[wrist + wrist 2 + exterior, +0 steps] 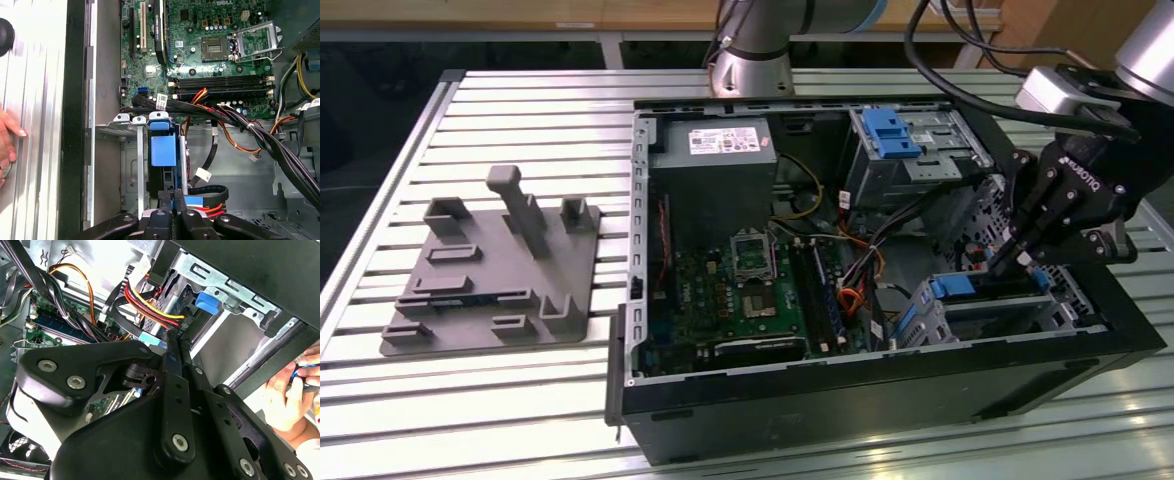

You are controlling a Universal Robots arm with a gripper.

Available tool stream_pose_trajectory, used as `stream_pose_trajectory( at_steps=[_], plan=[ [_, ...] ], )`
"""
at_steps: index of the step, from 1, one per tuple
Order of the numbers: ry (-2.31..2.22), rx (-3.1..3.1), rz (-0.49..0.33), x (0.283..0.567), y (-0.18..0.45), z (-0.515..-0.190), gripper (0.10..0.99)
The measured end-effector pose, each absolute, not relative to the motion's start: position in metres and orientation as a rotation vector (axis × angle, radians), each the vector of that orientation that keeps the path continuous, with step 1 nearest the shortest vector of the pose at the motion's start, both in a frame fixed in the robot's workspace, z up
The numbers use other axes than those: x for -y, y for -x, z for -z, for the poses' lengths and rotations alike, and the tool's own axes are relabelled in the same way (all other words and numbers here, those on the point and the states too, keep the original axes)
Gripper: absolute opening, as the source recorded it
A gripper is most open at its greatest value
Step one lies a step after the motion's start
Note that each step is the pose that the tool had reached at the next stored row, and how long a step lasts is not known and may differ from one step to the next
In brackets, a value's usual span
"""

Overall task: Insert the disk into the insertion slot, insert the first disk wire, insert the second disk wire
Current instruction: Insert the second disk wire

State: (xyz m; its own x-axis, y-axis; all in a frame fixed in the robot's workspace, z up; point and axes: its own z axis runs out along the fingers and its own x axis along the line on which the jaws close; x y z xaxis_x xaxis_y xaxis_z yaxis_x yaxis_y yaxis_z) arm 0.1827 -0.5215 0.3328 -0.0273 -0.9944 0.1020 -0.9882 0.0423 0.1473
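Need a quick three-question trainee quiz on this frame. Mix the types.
1. True or false: the gripper is inside the computer case, just above the insertion slot.
2. In the exterior view, the grey fixture on the table lies: A) at the case's left, B) at the case's right, C) inside the case.
3. What part of a person shows beside the case in the first wrist view?

Key: 1 true; 2 A; 3 a hand.

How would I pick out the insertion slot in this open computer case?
Start at the open black computer case in the exterior view. The insertion slot is the grey metal cage in its near corner on the exterior view's right. Unlike the taller blue-latched bay beyond, the gripper hangs over it.
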Motion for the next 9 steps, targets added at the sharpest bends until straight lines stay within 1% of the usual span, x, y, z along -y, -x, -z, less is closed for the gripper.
stream_pose_trajectory(
  at_steps=[6, 9],
  plan=[
    [-2.061, 2.134, 0.054, 0.5216, -0.1827, -0.336, 0.141],
    [-2.074, 2.145, 0.07, 0.5225, -0.1822, -0.3363, 0.141]
  ],
)
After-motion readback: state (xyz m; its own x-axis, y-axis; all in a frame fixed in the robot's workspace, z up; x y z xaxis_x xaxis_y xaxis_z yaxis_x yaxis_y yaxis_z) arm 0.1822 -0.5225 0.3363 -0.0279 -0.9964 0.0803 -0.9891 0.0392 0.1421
